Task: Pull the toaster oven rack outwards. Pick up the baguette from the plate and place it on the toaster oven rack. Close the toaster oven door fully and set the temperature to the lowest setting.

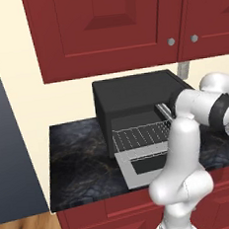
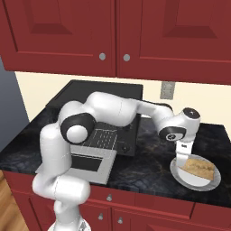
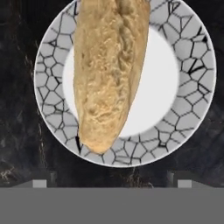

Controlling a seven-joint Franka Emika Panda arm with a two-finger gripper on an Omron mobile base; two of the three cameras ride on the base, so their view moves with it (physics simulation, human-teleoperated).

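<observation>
The baguette [image 3: 107, 74] lies close under the hand camera, on a crackle-rimmed plate [image 3: 183, 43]. Its long axis runs from 12 toward 6 o'clock in that view, its tapered end pointing back at the jaws, which stand spread wide and hold nothing. Seen from the right base camera, the gripper [image 2: 182, 155] hangs just above the near end of the loaf, and the arm stretches out toward 3 o'clock, its wrist turned downward. At 9 o'clock the toaster oven [image 1: 134, 97] has its door [image 1: 141, 166] dropped flat over the counter [image 1: 76, 160], with the rack [image 1: 138, 136] drawn partway out.
</observation>
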